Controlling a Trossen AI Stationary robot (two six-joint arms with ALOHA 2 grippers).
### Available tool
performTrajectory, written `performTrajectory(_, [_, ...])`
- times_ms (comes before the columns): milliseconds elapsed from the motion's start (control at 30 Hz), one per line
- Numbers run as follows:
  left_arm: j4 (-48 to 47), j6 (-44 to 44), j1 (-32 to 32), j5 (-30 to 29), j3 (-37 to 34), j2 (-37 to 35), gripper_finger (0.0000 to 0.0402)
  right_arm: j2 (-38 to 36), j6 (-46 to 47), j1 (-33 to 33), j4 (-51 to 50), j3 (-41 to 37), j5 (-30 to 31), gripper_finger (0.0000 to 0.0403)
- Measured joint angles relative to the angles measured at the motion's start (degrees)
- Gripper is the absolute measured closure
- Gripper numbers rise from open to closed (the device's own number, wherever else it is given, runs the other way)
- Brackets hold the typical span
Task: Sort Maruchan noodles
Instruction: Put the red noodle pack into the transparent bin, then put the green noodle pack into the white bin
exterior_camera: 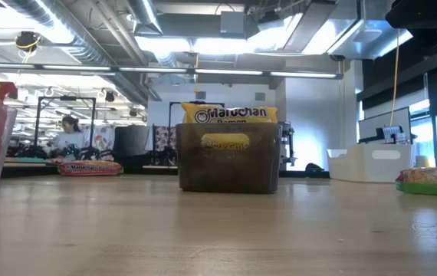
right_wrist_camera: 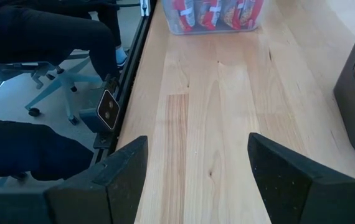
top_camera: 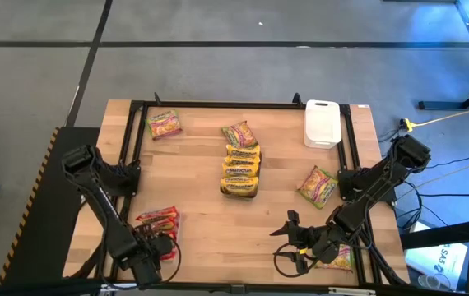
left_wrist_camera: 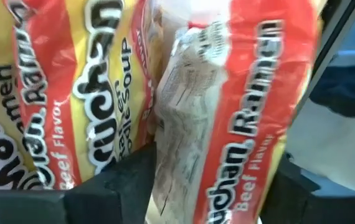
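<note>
On the wooden tabletop (top_camera: 201,197), the left end effector (top_camera: 154,251) hangs at the near left corner, right over a clear tray (right_wrist_camera: 215,25) packed with red noodle packets (top_camera: 159,220). In the left wrist view its dark fingers (left_wrist_camera: 112,183) stand to either side of an upright red beef-flavour packet (left_wrist_camera: 227,124), with other red packets pressed in beside it; whether the fingers grip that packet or stand just clear of it I cannot tell.

The right end effector (top_camera: 294,238) sits at the near right, its fingers (right_wrist_camera: 124,174) spread well apart over bare wood with nothing between them. Just beside that arm, at the near right edge, lies a green-and-pink packet (top_camera: 341,256).

In the middle of the tabletop a dark tray (exterior_camera: 228,157) holds a row of yellow-orange packets (top_camera: 241,168), and one green-and-pink packet (top_camera: 239,133) rests at its far end. Another green-and-pink packet (top_camera: 164,123) lies loose at the far left, and one more (top_camera: 317,186) to the right of the dark tray. A white tray (top_camera: 322,123) stands at the far right.

In the right wrist view, a person's dark-clothed legs (right_wrist_camera: 47,37) and an office chair (right_wrist_camera: 53,81) show beyond the tabletop edge.
</note>
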Motion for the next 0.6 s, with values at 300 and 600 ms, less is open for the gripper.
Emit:
performTrajectory(300, [0.9, -0.1, 1.7, -2.4, 1.4, -7.0, 0.0169, 0.0, 0.0, 0.0, 0.0, 0.0, -0.2, 0.015])
performTrajectory(600, [20.5, 1.5, -0.3, -11.0, 1.5, -8.4, 0.017, 0.0, 0.3, 0.0, 0.0, 0.0, -0.2, 0.015])
